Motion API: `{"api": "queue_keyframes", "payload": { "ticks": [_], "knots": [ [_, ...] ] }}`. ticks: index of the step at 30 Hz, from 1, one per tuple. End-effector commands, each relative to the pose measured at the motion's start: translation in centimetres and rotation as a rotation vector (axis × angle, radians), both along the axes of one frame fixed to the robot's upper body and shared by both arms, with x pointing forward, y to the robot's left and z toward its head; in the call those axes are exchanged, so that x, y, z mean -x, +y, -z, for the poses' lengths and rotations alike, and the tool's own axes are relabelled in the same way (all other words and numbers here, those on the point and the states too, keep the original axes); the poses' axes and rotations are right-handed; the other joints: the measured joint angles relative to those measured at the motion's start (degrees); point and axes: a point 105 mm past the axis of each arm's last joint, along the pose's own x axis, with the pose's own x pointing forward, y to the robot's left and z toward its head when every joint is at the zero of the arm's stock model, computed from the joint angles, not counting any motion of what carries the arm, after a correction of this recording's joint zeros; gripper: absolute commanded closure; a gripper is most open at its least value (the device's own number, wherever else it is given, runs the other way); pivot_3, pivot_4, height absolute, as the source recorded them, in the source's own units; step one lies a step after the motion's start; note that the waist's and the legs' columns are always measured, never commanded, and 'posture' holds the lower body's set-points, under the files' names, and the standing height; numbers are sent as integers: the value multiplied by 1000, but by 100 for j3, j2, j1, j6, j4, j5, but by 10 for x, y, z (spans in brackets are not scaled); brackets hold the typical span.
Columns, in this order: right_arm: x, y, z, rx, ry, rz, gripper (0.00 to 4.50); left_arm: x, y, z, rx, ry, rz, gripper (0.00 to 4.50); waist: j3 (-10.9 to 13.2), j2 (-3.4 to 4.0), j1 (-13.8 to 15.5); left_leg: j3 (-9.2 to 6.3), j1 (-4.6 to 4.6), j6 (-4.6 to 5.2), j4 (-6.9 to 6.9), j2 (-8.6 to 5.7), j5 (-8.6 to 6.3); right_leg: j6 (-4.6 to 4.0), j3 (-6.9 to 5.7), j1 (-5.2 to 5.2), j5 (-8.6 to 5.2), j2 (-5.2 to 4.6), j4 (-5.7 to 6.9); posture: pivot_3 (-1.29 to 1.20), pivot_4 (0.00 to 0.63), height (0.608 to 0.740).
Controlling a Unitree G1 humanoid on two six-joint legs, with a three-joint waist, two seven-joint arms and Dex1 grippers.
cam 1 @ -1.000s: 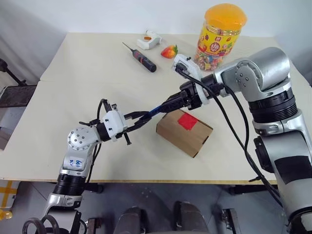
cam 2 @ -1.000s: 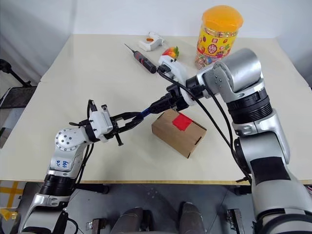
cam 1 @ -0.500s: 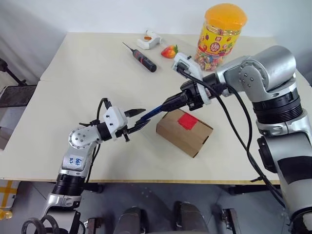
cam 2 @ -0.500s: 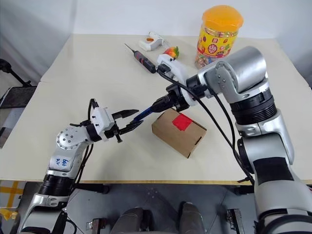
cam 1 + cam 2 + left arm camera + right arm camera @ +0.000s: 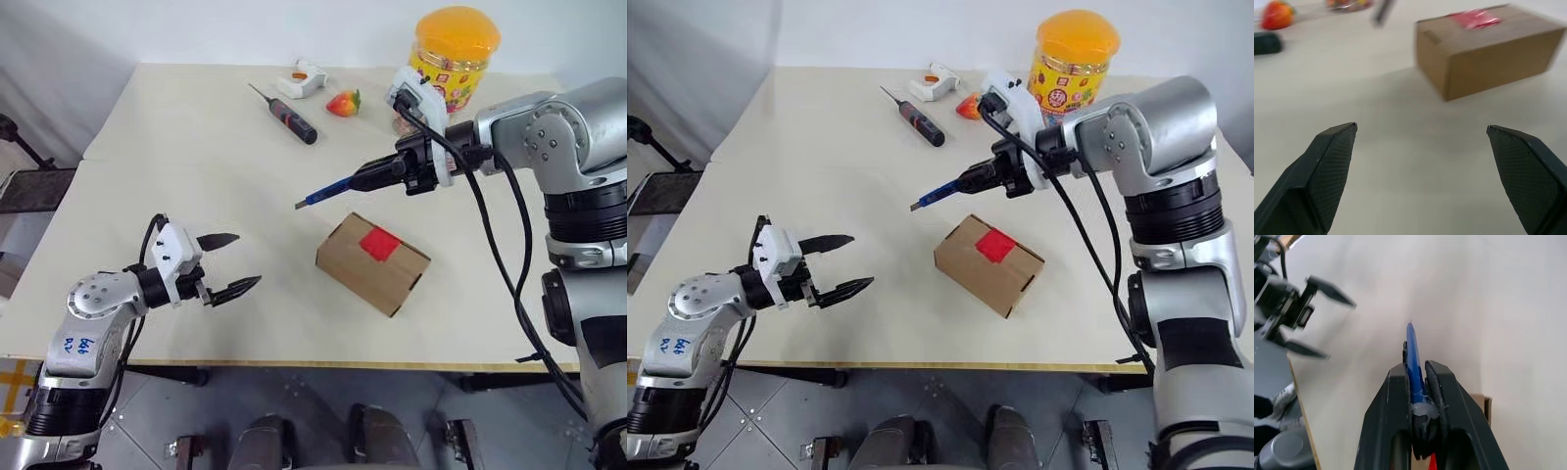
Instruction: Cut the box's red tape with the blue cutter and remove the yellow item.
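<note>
The box (image 5: pixel 372 264), a small brown carton, lies on the table right of centre with the red tape (image 5: pixel 380 244) on its top face. My right gripper (image 5: pixel 364 180) hovers above and behind the box, shut on the blue cutter (image 5: pixel 328 190), whose dark tip points left and slightly down. In the right wrist view the blue cutter (image 5: pixel 1413 352) sticks out between the two closed fingers. My left gripper (image 5: pixel 245 259) stands open and empty near the table's front left, pointing toward the box (image 5: pixel 1484 49). The yellow item is visible at the bottom left of the left eye view.
At the back of the table stand a yellow-lidded candy jar (image 5: pixel 453 59), a red strawberry toy (image 5: pixel 342 103), a black screwdriver (image 5: pixel 287 116) and a small white tool (image 5: pixel 302 78). The table's front edge (image 5: pixel 294 364) runs just below the left gripper.
My left gripper let go of the blue cutter, opened wide and drew back to the left. My right gripper lifted the cutter up and to the right, away from the box.
</note>
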Motion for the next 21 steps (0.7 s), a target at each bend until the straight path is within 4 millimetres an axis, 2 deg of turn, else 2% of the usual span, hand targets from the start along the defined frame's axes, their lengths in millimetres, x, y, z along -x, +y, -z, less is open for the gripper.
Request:
{"api": "queue_keyframes", "payload": {
  "ticks": [1,5,10,13,21],
  "knots": [
    [1,-12,-20,-47,-91,39,4344,10,-21,-21,55,-31,80,0,1,0,4,1,0,0,0,1,0,0,0,0,0,1,0,0,150,740],
    [-1,-24,-27,-48,-153,105,4344,7,-48,-33,82,-71,116,0,1,-1,42,2,0,0,0,0,0,0,0,0,0,2,0,0,150,740],
    [5,-42,-28,-20,-205,160,4344,-7,-93,-46,90,-98,177,0,4,-6,111,6,-4,2,5,-4,1,1,1,1,1,2,-2,0,150,740],
    [12,-53,-27,19,-250,195,4344,-22,-117,-48,77,-69,222,619,5,-9,185,3,-5,2,5,-5,1,1,-1,1,1,3,-3,0,150,740],
    [26,-71,-9,142,-297,254,4344,-42,-132,-26,-66,113,257,2986,7,-10,117,19,-5,2,1,4,2,3,-5,-1,1,12,-16,0,150,740]
  ]
}}
